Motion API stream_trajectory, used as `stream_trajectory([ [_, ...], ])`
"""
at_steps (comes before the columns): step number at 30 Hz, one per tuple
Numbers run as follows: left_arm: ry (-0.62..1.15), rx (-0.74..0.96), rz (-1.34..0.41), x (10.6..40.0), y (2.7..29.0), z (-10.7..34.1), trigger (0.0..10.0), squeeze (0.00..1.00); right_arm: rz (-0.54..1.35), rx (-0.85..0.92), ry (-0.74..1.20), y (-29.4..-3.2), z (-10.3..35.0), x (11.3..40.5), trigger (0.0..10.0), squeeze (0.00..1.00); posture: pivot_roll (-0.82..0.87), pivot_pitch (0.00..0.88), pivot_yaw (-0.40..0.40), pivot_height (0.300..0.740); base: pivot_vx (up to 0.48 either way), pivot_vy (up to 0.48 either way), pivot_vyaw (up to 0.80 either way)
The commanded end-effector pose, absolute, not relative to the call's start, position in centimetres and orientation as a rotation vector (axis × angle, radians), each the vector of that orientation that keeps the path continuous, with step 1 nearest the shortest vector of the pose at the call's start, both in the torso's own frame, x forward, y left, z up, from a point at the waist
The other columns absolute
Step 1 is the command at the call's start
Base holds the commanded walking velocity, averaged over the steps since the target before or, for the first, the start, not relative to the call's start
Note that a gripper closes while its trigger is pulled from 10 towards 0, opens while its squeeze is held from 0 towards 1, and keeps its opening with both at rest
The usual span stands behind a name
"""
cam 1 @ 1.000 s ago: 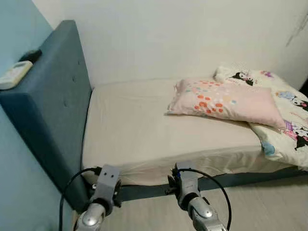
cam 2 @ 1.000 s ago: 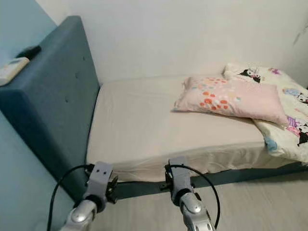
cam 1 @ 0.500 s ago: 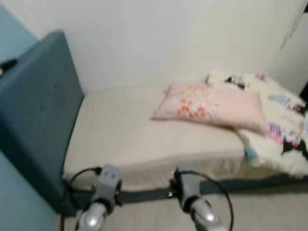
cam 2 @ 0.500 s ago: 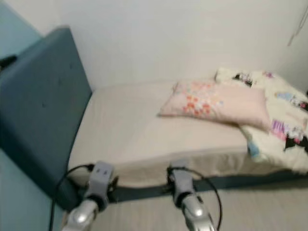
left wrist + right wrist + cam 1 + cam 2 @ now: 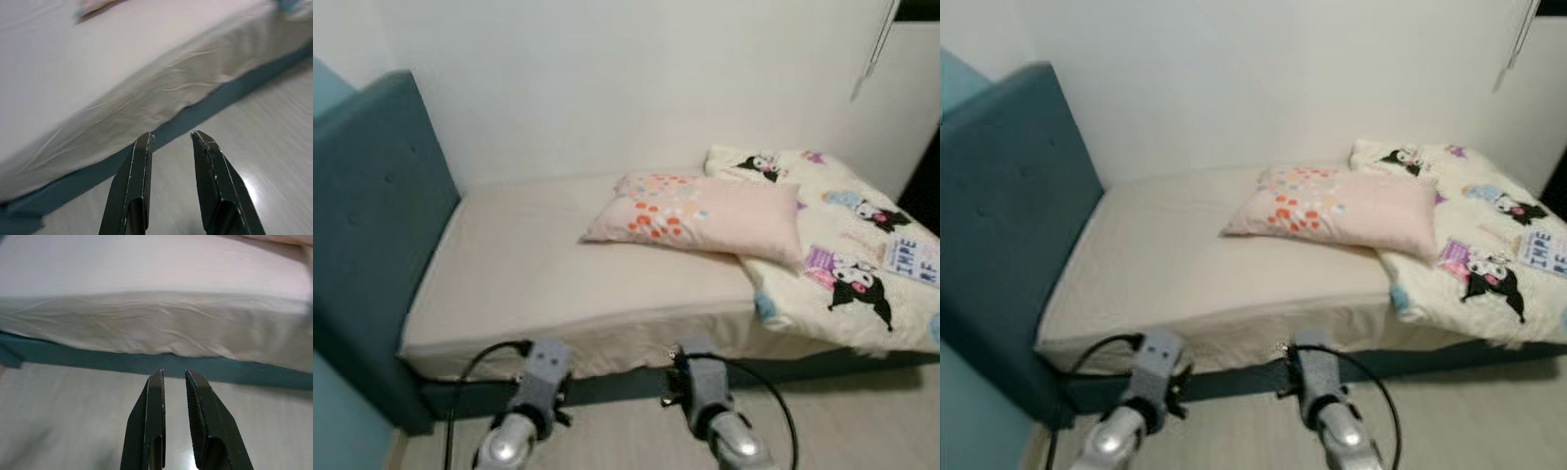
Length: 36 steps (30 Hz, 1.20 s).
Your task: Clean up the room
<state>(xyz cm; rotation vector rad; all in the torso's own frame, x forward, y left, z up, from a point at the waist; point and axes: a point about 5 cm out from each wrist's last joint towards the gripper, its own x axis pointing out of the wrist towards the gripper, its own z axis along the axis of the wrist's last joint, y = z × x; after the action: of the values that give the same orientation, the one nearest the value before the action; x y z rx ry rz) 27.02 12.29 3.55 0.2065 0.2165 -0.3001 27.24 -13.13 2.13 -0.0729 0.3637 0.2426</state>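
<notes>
Tidying is looking barely begun: pillow [image 5: 700,211] and quilt [image 5: 847,255] are lying askew on the bed [image 5: 538,274], while left gripper [image 5: 171,139] and right gripper [image 5: 172,376] are hovering empty, fingers slightly apart.

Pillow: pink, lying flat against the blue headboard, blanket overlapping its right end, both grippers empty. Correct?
Not quite. The pillow lies mid-bed, well apart from the headboard, as the left eye view shows. The cartoon blanket is at its right end; left gripper and right gripper are empty.

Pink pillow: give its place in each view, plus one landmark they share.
Left eye: pink pillow mid-bed, overlapping the cartoon blanket.
Right eye: the same, centre-right.
Left wrist: a blurred pink corner at the frame edge.
Right wrist: likewise, hard to confirm.
Shared landmark: teal bed base.
</notes>
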Motion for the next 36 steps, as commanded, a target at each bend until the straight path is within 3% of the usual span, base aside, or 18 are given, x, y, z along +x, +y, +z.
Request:
stream_trajectory([
  [1,0.245,0.234,-0.295,26.9,12.9,3.2,10.0,0.0,0.258,-0.054,0.369,-12.3,2.0,27.1,10.0,0.0,0.0,0.063,-0.007,0.74,0.0,0.476,0.0],
  [24,0.236,0.167,-0.25,26.8,12.7,3.3,10.0,0.0,0.243,-0.041,0.371,-12.7,1.9,27.2,10.0,0.0,-0.01,0.062,-0.005,0.74,0.0,0.014,0.0],
  [36,0.174,0.085,-0.203,27.1,13.0,4.2,10.0,0.0,0.111,-0.06,0.23,-14.6,3.3,27.7,10.0,0.0,-0.01,0.056,-0.014,0.74,0.0,0.0,0.0],
])
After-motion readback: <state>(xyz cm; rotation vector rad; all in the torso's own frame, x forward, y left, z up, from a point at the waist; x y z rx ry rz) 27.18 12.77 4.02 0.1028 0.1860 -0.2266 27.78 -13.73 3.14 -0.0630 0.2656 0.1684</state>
